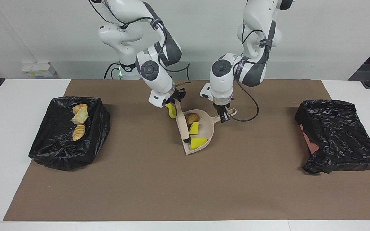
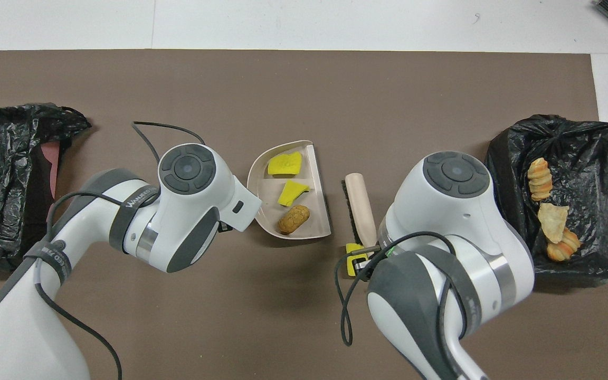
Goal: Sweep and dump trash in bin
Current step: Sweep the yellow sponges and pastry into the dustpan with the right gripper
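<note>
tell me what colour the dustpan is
Pale beige; the dustpan shows best in the overhead view.

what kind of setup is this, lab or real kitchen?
Looks like a robot lab bench: two fixed arms at a white table, a brown mat marking the work area, and two bag-lined bins set at its ends.

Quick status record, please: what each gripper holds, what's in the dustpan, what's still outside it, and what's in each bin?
right gripper: shut on brush, at the dustpan's open edge
left gripper: shut on dustpan, by its handle
in dustpan: brown roll; two yellow wedges
outside dustpan: third yellow wedge, beside the brush handle
right-end bin: three tan chunks
left-end bin: no trash visible
</note>
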`<act>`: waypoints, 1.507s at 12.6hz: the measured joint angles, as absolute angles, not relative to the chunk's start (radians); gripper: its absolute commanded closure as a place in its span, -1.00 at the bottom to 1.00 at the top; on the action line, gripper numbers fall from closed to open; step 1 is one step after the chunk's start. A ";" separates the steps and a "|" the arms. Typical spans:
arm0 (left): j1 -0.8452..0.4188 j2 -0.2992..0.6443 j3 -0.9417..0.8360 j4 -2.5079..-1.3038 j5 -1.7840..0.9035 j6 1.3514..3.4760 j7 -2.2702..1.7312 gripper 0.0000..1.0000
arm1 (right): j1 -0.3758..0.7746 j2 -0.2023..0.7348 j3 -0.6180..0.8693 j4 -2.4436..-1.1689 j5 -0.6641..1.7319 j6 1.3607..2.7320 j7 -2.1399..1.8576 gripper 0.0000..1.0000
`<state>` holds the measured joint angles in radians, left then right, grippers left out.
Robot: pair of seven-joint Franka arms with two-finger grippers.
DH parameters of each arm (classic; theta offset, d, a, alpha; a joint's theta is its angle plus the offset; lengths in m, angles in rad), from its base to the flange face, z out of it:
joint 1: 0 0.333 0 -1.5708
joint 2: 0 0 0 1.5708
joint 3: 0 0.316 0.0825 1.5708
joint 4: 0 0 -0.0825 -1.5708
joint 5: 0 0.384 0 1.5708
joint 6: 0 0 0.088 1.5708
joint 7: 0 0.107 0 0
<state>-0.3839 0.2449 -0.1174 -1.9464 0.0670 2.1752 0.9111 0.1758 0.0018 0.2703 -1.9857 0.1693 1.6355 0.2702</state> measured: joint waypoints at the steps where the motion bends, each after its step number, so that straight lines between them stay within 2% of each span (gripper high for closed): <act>1: -0.364 0.250 -0.116 -1.946 0.043 2.185 0.953 1.00 | 0.177 -0.041 0.273 -2.044 0.136 1.626 0.310 1.00; 3: -0.330 0.253 -0.115 -1.946 0.019 2.189 1.018 1.00 | 0.177 -0.118 0.277 -2.187 0.113 1.626 0.348 1.00; 5: -0.310 0.248 -0.114 -1.942 0.016 2.186 1.076 1.00 | 0.188 -0.156 0.278 -2.290 0.112 1.651 0.385 1.00; 9: -0.316 0.195 -0.121 -1.949 0.119 2.113 1.139 1.00 | 0.215 -0.177 0.280 -2.394 0.213 1.789 0.445 1.00; 13: -0.440 0.130 -0.129 -2.009 0.225 2.025 0.973 1.00 | 0.260 -0.159 0.281 -2.435 0.324 1.910 0.448 1.00; 16: -0.455 0.103 -0.131 -2.072 0.229 2.027 0.912 1.00 | 0.343 -0.090 0.283 -2.439 0.420 2.053 0.440 1.00; 19: -0.453 0.101 -0.129 -2.085 0.229 2.072 0.904 1.00 | 0.395 -0.056 0.286 -2.407 0.574 2.100 0.353 1.00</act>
<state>-0.4533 0.1008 -0.1288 -2.0850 0.2291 2.0717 0.9041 0.3955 -0.0559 0.2861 -2.4071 0.5738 2.0997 0.3530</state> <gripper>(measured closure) 0.692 0.731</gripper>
